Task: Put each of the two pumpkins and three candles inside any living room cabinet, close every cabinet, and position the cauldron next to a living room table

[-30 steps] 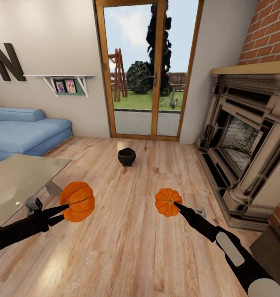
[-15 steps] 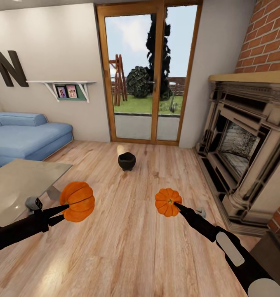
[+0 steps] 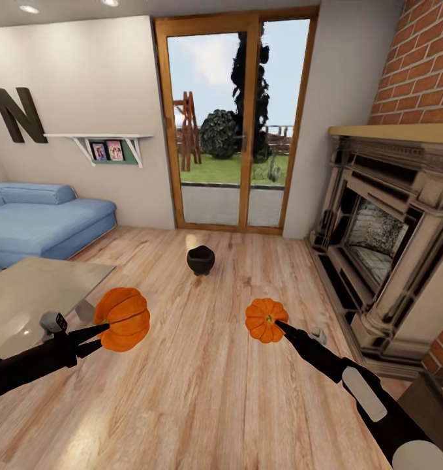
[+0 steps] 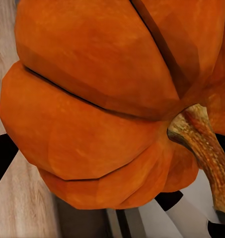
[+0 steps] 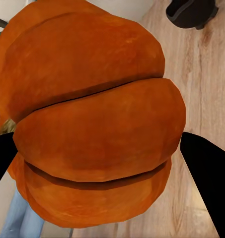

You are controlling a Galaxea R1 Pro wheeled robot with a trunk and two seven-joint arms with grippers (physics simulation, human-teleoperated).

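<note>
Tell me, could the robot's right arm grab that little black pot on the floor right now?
Probably not. The right gripper is already shut on the smaller pumpkin, so it has no free grasp. The cauldron also sits farther off on the wood floor, toward the glass door; nothing stands between them.

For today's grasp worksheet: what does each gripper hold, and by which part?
Left gripper clamps the larger pumpkin across its ribbed sides; right gripper clamps the smaller pumpkin across its sides.
</note>
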